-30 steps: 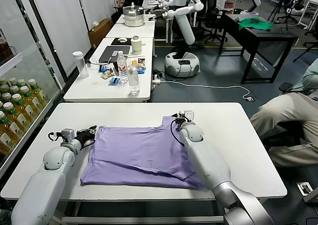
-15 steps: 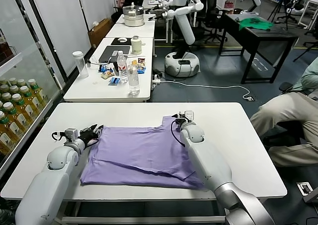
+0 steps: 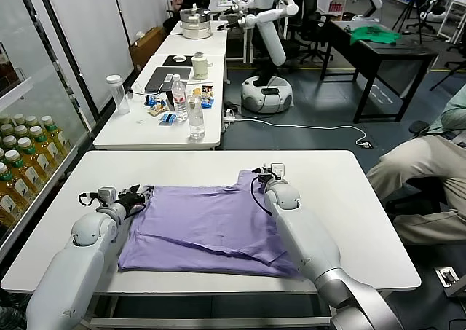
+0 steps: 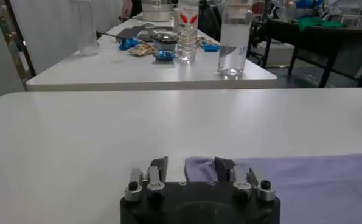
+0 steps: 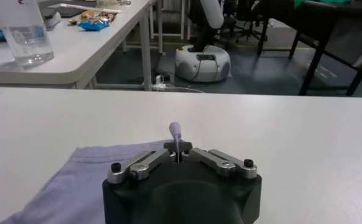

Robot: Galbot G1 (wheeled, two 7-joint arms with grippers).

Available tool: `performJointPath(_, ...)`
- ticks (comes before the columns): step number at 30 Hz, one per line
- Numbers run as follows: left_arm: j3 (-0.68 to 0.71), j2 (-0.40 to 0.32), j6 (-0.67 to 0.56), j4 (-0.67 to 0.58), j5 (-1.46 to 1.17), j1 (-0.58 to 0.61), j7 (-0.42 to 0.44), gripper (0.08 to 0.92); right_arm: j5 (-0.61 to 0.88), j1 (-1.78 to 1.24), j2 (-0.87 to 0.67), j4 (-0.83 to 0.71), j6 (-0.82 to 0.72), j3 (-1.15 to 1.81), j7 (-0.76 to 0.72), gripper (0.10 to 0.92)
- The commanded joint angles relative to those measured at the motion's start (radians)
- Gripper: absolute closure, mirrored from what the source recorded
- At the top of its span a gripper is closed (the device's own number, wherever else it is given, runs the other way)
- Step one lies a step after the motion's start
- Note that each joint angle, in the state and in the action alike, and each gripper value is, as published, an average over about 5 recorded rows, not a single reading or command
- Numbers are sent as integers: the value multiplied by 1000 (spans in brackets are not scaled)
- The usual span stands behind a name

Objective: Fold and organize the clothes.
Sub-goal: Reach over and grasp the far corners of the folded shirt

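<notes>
- Since earlier, left gripper (image 4: 191,165) has crept onto the T-shirt (image 3: 207,224) corner, jaws now parted, apparently straddling the hem.
- Right gripper (image 5: 179,153) pinches the far corner shut; close left fully before lifting both off the desk (image 3: 349,199) together.

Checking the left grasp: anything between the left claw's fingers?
Yes: the T-shirt corner lies between the open left claw's fingers, per left wrist view.
</notes>
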Motion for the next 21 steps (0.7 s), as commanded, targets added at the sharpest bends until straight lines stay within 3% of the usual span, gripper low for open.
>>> performJointPath(1,5,-4,15,9,-15,-4,2,534,-1,-1,-1,4,1,0,0,910)
performJointPath(10,-10,6,-12,-31,-48,15,3,794,3,-16,-13,55,21,5,-4,910)
performJointPath(14,-37,23,-26,-114,-101,62,-3,889,38,-85,-76,264,-16,-4,13,910)
performJointPath(18,-77,39,-29,-235,-140,157,-10,910,85,-209,-156,537,-79,-7,30,910)
performJointPath(21,-99,44,-35,-295,-147,220,-12,910,92,-290,-195,660,-101,0,34,910)
